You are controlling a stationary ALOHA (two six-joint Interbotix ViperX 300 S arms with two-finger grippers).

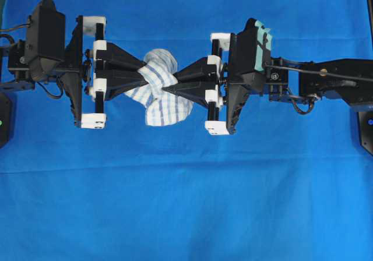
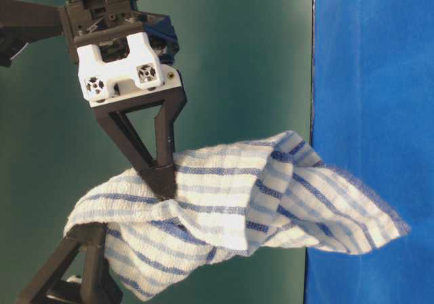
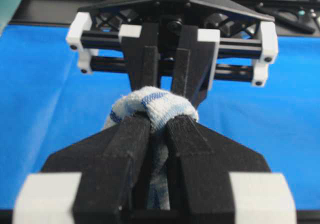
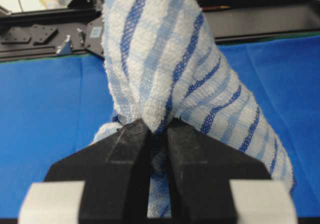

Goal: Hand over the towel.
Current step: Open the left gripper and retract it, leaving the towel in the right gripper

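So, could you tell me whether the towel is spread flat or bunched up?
Bunched up: the towel hangs crumpled between the left gripper and right gripper.

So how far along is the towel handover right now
Done: the towel is lifted off the blue cloth and both arms have met. In hand: the left end effector and right end effector are both clamped on it. Left: the left one must let go so the right holds it alone.

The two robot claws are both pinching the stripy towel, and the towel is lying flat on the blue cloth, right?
Not quite. Both the left gripper and the right gripper do pinch the striped towel, but it isn't lying flat. The table-level view shows the towel hanging bunched in the air between them, off the blue cloth.
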